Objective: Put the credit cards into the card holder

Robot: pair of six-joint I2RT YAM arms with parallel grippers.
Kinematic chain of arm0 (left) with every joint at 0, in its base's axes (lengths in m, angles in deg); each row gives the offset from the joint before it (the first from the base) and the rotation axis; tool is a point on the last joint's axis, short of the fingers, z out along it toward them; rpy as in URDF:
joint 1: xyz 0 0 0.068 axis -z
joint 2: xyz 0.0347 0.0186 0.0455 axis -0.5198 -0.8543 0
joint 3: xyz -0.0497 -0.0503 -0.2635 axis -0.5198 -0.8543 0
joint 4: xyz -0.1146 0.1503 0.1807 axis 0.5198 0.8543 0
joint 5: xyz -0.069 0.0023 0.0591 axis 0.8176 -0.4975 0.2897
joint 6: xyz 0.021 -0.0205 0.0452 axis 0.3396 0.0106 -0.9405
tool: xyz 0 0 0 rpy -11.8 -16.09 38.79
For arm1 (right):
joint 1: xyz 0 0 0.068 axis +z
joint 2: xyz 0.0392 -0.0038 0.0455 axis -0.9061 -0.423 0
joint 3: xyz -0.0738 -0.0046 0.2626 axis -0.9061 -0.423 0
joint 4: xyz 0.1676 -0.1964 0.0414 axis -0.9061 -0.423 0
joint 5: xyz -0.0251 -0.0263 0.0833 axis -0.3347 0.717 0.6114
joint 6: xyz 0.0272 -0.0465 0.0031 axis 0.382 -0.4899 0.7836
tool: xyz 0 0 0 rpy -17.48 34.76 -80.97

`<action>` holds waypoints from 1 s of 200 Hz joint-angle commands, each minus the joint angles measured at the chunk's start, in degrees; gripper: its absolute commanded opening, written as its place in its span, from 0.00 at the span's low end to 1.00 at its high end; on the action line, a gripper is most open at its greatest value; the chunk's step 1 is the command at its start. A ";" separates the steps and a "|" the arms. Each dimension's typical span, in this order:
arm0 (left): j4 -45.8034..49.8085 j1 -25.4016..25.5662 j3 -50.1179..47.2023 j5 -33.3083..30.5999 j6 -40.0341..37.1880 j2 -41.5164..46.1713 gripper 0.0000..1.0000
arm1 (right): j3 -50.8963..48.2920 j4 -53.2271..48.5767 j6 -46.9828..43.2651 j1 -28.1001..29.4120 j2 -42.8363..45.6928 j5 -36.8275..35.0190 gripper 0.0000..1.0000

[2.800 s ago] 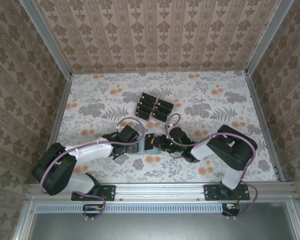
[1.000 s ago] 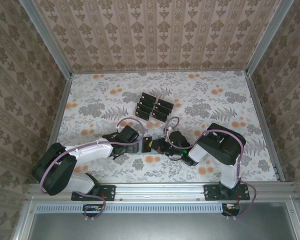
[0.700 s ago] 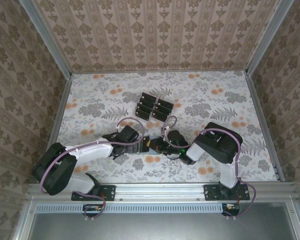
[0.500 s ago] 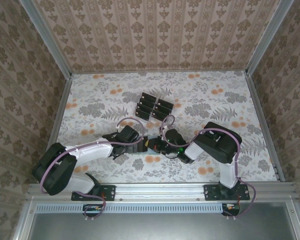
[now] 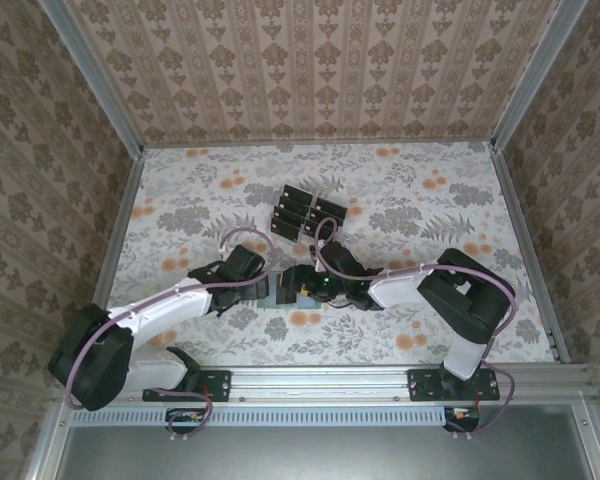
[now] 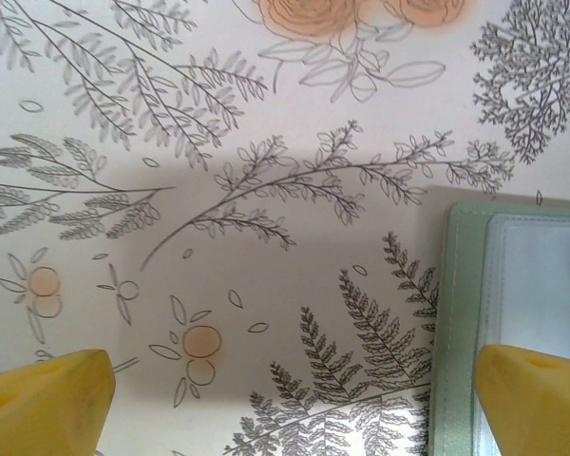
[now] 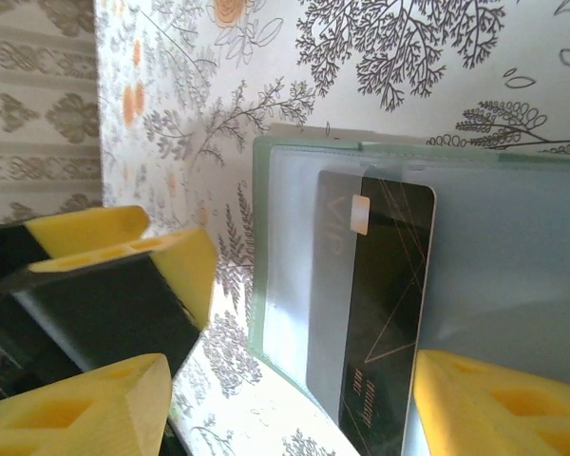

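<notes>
Two open pincers at the wallet (image 7: 258, 237), one card (image 7: 375, 285) on it
Spread wide, the left pincer (image 6: 287, 399) has one finger above the green wallet's edge on the floral bench (image 6: 266, 114). The right pincer (image 7: 290, 404) gapes too, above the black card, which lies on the open wallet's clear pocket. More cards (image 5: 298, 208) sit in a rack (image 5: 318, 222) farther back.

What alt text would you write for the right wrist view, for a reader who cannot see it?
A black credit card lies on the open grey-green card holder, seemingly partly tucked under its clear pocket. The holder rests on a floral table, and yellow fingers show at the left and in the lower corners.
</notes>
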 commanded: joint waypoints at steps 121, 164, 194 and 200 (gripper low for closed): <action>2.67 -4.17 -0.08 -1.48 -2.79 -1.78 1.00 | 19.17 -44.41 -18.43 1.82 0.20 -15.74 0.06; 2.39 -4.37 0.80 -0.55 -2.05 -4.60 1.00 | 20.04 -44.08 -18.87 2.32 -3.16 -16.00 0.05; 1.97 -4.26 0.88 0.18 -2.03 -5.67 1.00 | 20.93 -43.33 -19.05 2.80 -5.01 -15.31 0.04; 1.89 -4.27 0.88 0.31 -2.07 -5.83 1.00 | 21.24 -43.28 -19.05 2.86 -5.36 -15.18 0.04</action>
